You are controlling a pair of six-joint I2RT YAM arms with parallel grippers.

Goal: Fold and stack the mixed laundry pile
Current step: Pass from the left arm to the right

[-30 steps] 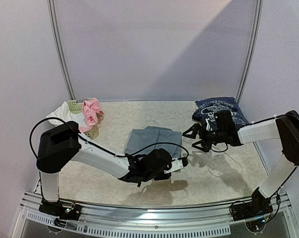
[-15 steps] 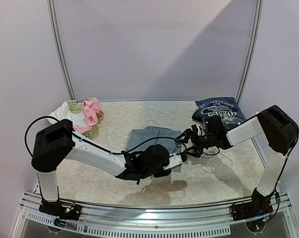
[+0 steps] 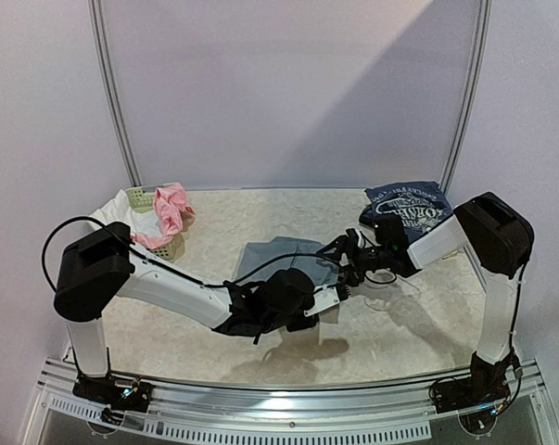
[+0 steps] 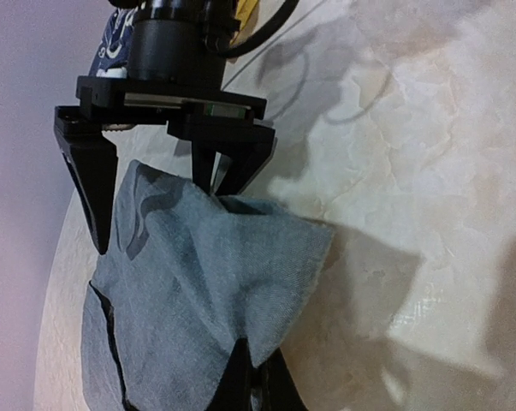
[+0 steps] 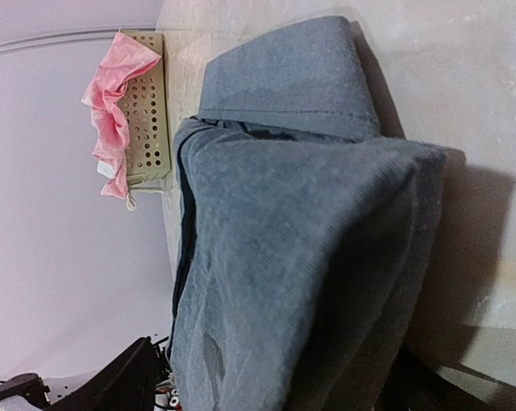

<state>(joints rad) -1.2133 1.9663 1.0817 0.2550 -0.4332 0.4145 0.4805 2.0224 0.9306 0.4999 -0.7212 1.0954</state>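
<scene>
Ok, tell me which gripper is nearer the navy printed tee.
Right. The right gripper hangs left of the navy printed tee; the left gripper is farther off, toward the near edge.

The left gripper [image 4: 251, 390] shows only as a dark wedge cut by the lower edge of its own wrist view, with the grey trousers [image 4: 198, 282] gathered into it; from above, the arm's wrist covers it altogether. The trousers run off the bottom of both wrist views. One fingertip of the right gripper [image 4: 159, 221] is lost behind a fold — its own camera gives only dark shapes at the bottom edge, too cropped to name. The right arm masks the near edge of the navy printed tee [image 3: 411, 199], and the pink and white pieces [image 3: 168, 211] bury most of the basket [image 3: 142, 196].
</scene>
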